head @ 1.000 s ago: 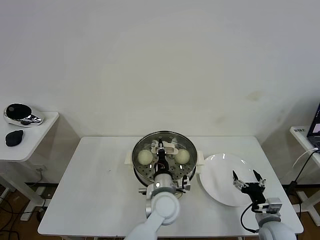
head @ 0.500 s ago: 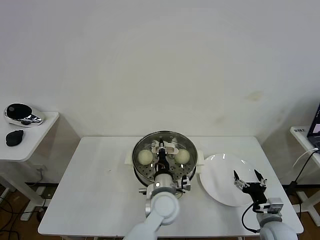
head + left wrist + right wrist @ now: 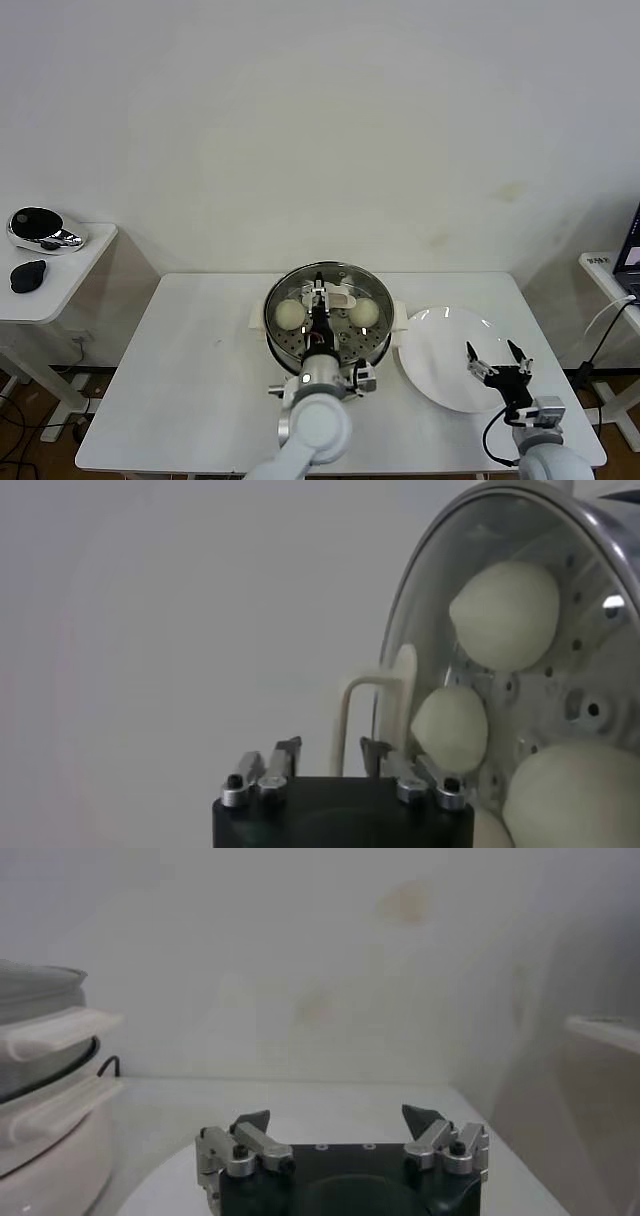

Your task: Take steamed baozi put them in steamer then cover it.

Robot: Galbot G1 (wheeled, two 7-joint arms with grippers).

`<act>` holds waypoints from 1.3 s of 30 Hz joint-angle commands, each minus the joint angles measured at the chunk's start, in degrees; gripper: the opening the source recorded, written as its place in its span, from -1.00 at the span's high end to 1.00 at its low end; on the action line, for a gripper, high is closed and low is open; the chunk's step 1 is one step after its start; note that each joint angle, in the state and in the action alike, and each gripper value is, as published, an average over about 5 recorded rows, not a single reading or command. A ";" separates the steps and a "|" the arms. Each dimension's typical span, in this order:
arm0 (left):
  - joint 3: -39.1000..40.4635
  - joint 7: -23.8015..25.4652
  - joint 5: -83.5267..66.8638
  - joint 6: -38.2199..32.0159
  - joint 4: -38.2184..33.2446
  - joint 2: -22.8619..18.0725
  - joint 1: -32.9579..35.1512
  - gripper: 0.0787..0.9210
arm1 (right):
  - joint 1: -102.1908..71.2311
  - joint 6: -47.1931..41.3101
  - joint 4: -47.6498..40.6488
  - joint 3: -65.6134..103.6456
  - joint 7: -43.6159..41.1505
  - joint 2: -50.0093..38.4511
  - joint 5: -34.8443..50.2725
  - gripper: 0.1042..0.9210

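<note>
1. Left gripper (image 3: 325, 763) stands at the cover's handle (image 3: 385, 715), fingers parted to either side of it, not clamping.
2. Cover (image 3: 326, 305) sits on the steamer (image 3: 283, 346); baozi (image 3: 290, 314) lie inside.
3. Right gripper (image 3: 496, 360) hovers wide over the white plate (image 3: 440, 350) on the worktop (image 3: 190, 370).

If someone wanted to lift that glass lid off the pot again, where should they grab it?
By the flat cream handle at the middle of the cover, from the side. It stands up as a thin bar that fingers can pinch on both sides; the glass dome offers no hold.
</note>
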 commanded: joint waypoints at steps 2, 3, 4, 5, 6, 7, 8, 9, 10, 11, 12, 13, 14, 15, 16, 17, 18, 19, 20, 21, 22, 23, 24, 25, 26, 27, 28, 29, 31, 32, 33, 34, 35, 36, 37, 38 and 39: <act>-1.86 -0.15 -2.97 1.86 -10.80 3.47 4.20 -0.47 | 0.03 0.19 -0.40 0.05 0.04 0.06 0.04 -0.76; -2.62 -0.98 -4.10 1.54 -11.58 3.52 4.54 -0.55 | 0.05 0.20 -0.43 0.03 0.06 0.17 0.07 -0.76; -3.57 -1.87 -5.53 1.19 -12.40 3.58 4.83 -0.61 | 0.07 0.22 -0.45 0.00 0.08 0.30 0.10 -0.76; -4.59 -2.77 -7.00 0.76 -13.23 3.68 5.05 -0.66 | 0.07 0.27 -0.47 -0.06 0.11 0.41 0.16 -0.76; -5.78 -3.69 -8.81 0.20 -14.14 3.81 5.25 -0.71 | 0.06 0.35 -0.49 -0.12 0.12 0.48 0.22 -0.76; -7.15 -4.77 -11.02 -0.49 -15.08 3.96 5.44 -0.74 | 0.02 0.45 -0.45 -0.21 0.12 0.52 0.30 -0.76; -8.58 -6.11 -13.51 -1.31 -15.97 4.13 5.64 -0.75 | -0.05 0.55 -0.38 -0.31 0.10 0.54 0.46 -0.76; -10.18 -7.98 -16.72 -2.37 -16.81 4.35 5.95 -0.76 | -0.21 0.61 -0.12 -0.44 0.03 0.54 0.95 -0.76; -11.85 -10.23 -20.33 -3.67 -17.63 4.58 6.42 -0.76 | -0.44 0.58 0.40 -0.62 -0.05 0.52 1.74 -0.76; -13.57 -12.45 -24.26 -5.04 -18.48 4.81 6.99 -0.76 | -0.76 0.43 1.09 -0.89 -0.11 0.45 2.69 -0.76; -15.23 -14.89 -28.58 -6.37 -19.34 5.12 7.70 -0.77 | -1.10 0.11 1.88 -1.21 -0.16 0.35 3.61 -0.76; -16.91 -17.17 -33.46 -7.66 -20.22 5.51 8.51 -0.77 | -1.43 -0.22 2.72 -1.60 -0.23 0.21 4.35 -0.76; -18.96 -19.14 -38.55 -9.10 -21.11 5.89 9.52 -0.77 | -1.70 -0.50 3.43 -2.07 -0.28 0.04 4.72 -0.76; -21.33 -20.91 -44.10 -10.65 -21.86 6.24 10.60 -0.77 | -1.93 -0.68 3.98 -2.55 -0.41 -0.16 4.67 -0.76; -24.07 -22.93 -49.41 -12.43 -22.38 6.57 11.77 -0.77 | -2.14 -0.70 4.41 -2.98 -0.63 -0.33 4.39 -0.76; -27.12 -24.69 -54.42 -14.56 -22.61 6.83 13.01 -0.77 | -2.39 -0.45 4.75 -3.36 -0.85 -0.48 4.01 -0.76; -30.36 -26.07 -58.85 -16.82 -22.71 7.03 14.50 -0.77 | -2.67 -0.10 5.03 -3.63 -1.05 -0.54 3.61 -0.76; -33.61 -27.12 -62.91 -19.10 -22.59 7.27 16.14 -0.77 | -3.01 0.29 5.29 -3.76 -1.23 -0.52 3.21 -0.76; -36.57 -27.88 -66.25 -21.04 -22.35 7.50 17.88 -0.77 | -3.35 0.67 5.51 -3.79 -1.27 -0.44 2.93 -0.76; -39.15 -28.12 -69.66 -22.73 -22.02 7.69 19.79 -0.77 | -3.70 1.01 5.70 -3.78 -1.22 -0.34 2.72 -0.76; -41.48 -27.90 -72.76 -24.26 -21.53 7.74 22.12 -0.77 | -4.04 1.24 5.89 -3.78 -1.09 -0.24 2.57 -0.76; -43.46 -27.71 -75.24 -25.77 -20.92 7.65 24.31 -0.77 | -4.39 1.41 6.04 -3.81 -0.94 -0.19 2.52 -0.76; -44.74 -27.64 -76.88 -27.11 -20.09 7.34 26.35 -0.77 | -4.73 1.61 6.15 -3.89 -0.73 -0.19 2.45 -0.76; -45.86 -27.69 -78.28 -29.04 -19.07 6.75 28.50 -0.77 | -5.06 1.98 6.17 -4.01 -0.45 -0.15 2.12 -0.76; -46.68 -27.83 -79.17 -30.89 -18.04 6.12 30.50 -0.77 | -5.35 2.41 6.12 -4.11 -0.14 -0.09 1.61 -0.76; -47.13 -28.12 -79.94 -32.54 -17.01 5.53 32.09 -0.77 | -5.62 2.82 6.02 -4.19 0.15 -0.02 0.90 -0.76; -47.38 -28.48 -80.82 -34.15 -15.90 5.02 33.78 -0.77 | -5.99 3.25 5.98 -4.20 0.22 0.01 0.15 -0.76; -47.47 -28.63 -81.82 -35.65 -14.94 4.67 35.33 -0.77 | -6.35 3.56 6.03 -4.19 0.29 0.02 -0.52 -0.76; -47.12 -28.32 -83.97 -37.22 -13.41 4.57 37.79 -0.77 | -7.13 2.72 6.77 -4.02 0.36 -0.08 -0.41 -0.76; -46.78 -27.90 -85.00 -37.72 -12.79 4.69 38.87 -0.77 | -7.47 1.80 7.30 -3.96 0.39 -0.22 0.60 -0.76; -46.45 -27.28 -85.98 -37.94 -12.34 4.83 39.67 -0.77 | -7.63 0.71 7.78 -3.93 0.60 -0.32 1.70 -0.76; -46.08 -26.62 -86.78 -38.01 -11.79 4.96 40.32 -0.77 | -7.71 -0.34 8.17 -3.96 0.78 -0.49 2.78 -0.76; -45.71 -25.85 -87.55 -38.06 -11.19 5.06 40.84 -0.77 | -7.68 -1.26 8.40 -4.05 1.00 -0.70 3.69 -0.76; -45.43 -25.12 -88.17 -38.00 -10.64 5.09 41.18 -0.77 | -7.58 -1.55 8.47 -4.13 1.06 -0.86 4.04 -0.76; -45.20 -24.51 -88.77 -37.98 -10.02 5.10 41.33 -0.77 | -7.46 -1.87 8.54 -4.17 1.11 -1.00 4.00 -0.76; -45.00 -24.00 -89.30 -37.99 -9.43 5.06 41.40 -0.77 | -7.31 -2.19 8.62 -4.18 1.15 -1.16 3.92 -0.76; -44.92 -23.53 -89.92 -37.89 -9.07 4.95 41.36 -0.77 | -7.18 -2.53 8.72 -4.15 1.11 -1.26 3.84 -0.76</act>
